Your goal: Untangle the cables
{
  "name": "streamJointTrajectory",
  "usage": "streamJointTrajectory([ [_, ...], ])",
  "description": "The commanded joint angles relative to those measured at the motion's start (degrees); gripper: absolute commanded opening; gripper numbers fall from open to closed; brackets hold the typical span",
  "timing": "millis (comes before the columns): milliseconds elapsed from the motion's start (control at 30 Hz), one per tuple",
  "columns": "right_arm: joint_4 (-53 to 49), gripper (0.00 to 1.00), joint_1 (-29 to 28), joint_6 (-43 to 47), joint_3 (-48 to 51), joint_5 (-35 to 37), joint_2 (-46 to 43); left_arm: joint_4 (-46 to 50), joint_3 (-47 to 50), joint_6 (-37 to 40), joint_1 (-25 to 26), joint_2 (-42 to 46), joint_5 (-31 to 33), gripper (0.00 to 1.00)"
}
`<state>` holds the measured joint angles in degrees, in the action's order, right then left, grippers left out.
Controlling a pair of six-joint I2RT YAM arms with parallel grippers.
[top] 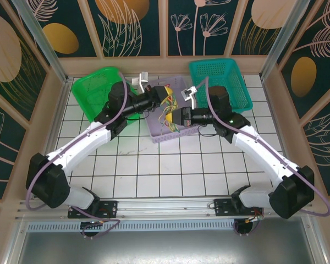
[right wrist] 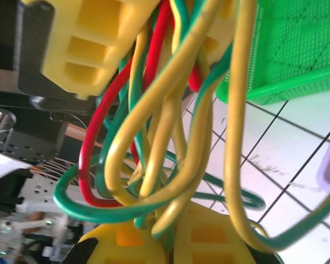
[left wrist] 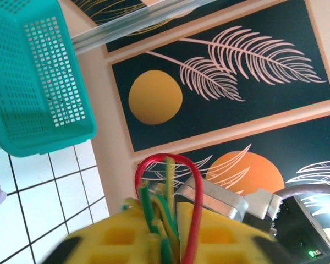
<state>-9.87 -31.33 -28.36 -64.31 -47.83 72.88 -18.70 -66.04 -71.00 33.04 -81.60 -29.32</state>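
Looped cables (right wrist: 170, 137) in yellow, green and red hang bunched between the two tools, above the lavender basket (top: 159, 137) at mid-table. On one side the right gripper (right wrist: 165, 234) is closed tight on the bunch. Strands run between the yellow fingers (left wrist: 121, 236) of the left gripper (left wrist: 168, 225); whether they pinch or merely flank the wires, I cannot tell. Beside the lavender one, a green basket (top: 91, 91) sits left and a teal basket (top: 225, 71) right.
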Motion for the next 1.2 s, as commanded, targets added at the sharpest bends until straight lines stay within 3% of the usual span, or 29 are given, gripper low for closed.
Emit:
streamJointTrajectory([
  [0, -15.6, 0.0, 0.3, 8.8, -3.2, 7.3, 1.4, -1.0, -1.2, 2.4, -1.4, 5.1, 3.1, 0.44],
  [67, -17.7, 0.0, 0.3, 12.8, -5.8, 9.2, 2.7, 7.4, -3.2, 5.1, -1.3, 6.6, 5.2, 0.6],
  [233, -23.8, 0.0, 0.3, 21.5, -10.6, 13.1, 5.9, 25.6, -8.9, 11.9, -1.3, 8.7, 11.2, 0.75],
  [467, -25.3, 0.0, -1.6, 27.9, -13.4, 17.3, 7.0, 38.0, -11.5, 7.4, 2.1, 6.2, 10.8, 0.77],
  [667, -23.1, 0.0, -5.5, 28.8, -12.9, 16.5, 6.6, 24.2, -5.4, -0.6, 5.7, 4.9, 10.3, 0.79],
  [800, -19.2, 0.0, -5.3, 25.6, -10.6, 13.9, 4.6, 23.0, -4.8, -0.1, 5.9, 3.8, 9.6, 0.75],
  [900, -16.4, 0.0, -4.9, 23.3, -9.3, 12.9, 3.4, 27.7, -5.3, 1.5, 5.8, 2.8, 8.9, 0.7],
  [1033, -17.0, 0.0, -4.4, 22.7, -9.4, 13.8, 2.9, 38.0, -8.3, 6.2, 5.8, 3.1, 15.2, 0.74],
  [1167, -18.0, 0.0, -4.1, 23.1, -9.2, 13.8, 2.4, 41.6, -10.0, 7.8, 5.8, 3.6, 19.0, 0.77],
])
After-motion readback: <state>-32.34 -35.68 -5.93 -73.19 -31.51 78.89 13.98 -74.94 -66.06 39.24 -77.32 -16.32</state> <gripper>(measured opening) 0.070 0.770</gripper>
